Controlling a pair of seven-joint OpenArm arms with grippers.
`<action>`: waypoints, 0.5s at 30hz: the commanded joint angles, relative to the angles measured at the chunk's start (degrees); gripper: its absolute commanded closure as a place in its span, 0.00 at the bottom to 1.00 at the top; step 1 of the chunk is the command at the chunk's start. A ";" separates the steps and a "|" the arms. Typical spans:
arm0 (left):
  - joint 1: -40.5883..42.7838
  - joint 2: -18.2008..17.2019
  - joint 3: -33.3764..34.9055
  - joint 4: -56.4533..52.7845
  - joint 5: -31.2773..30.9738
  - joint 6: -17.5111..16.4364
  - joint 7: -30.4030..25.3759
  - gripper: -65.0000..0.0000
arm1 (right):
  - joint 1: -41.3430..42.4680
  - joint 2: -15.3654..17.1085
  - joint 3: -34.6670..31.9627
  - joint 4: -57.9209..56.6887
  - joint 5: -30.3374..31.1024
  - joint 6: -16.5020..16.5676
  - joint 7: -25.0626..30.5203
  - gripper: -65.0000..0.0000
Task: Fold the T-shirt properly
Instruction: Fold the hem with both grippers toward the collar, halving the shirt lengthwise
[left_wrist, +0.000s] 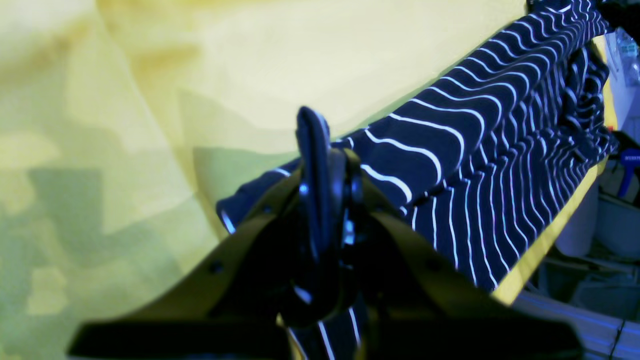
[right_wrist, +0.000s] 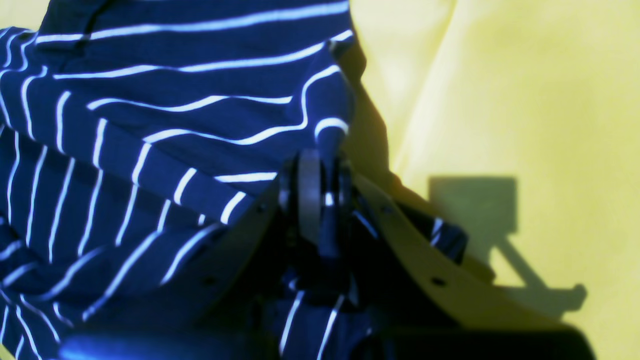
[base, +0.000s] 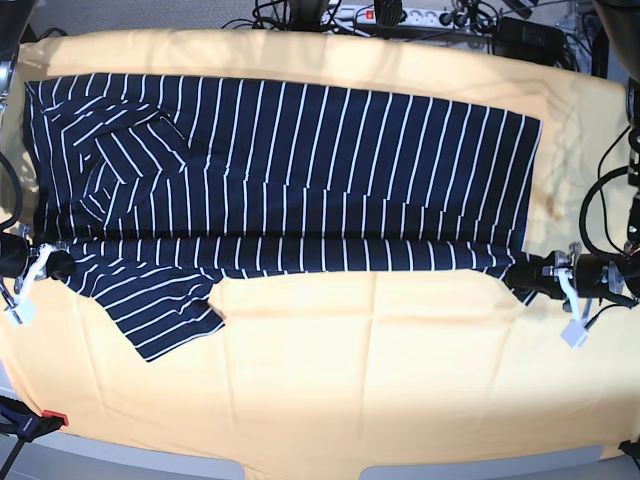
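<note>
Base view: a yellow cloth (base: 330, 360) covers my table; the T-shirt (base: 300, 170) lies spread across its far half, one sleeve (base: 160, 310) pointing toward me. Left wrist view: I see my left gripper (left_wrist: 320, 200) pinching the shirt's edge. Right wrist view: my right gripper (right_wrist: 320, 200) is pressed together on striped fabric.

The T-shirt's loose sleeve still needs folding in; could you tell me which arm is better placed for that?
Probably the right gripper: it grips the T-shirt at the edge beside the sleeve. The left gripper pinches the near hem corner.
</note>
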 joint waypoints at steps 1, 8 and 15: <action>-1.75 -1.22 -0.55 0.68 -0.93 -0.36 1.11 1.00 | 1.62 1.81 0.44 0.92 0.52 -0.10 0.20 1.00; -1.77 -1.27 -0.55 0.68 -0.93 -0.36 10.62 1.00 | 1.66 1.79 0.44 0.92 0.39 -0.10 -2.49 1.00; -1.77 -1.27 -0.55 0.70 -0.93 -0.28 11.80 1.00 | 1.66 1.99 0.44 0.92 0.42 -0.10 -6.19 1.00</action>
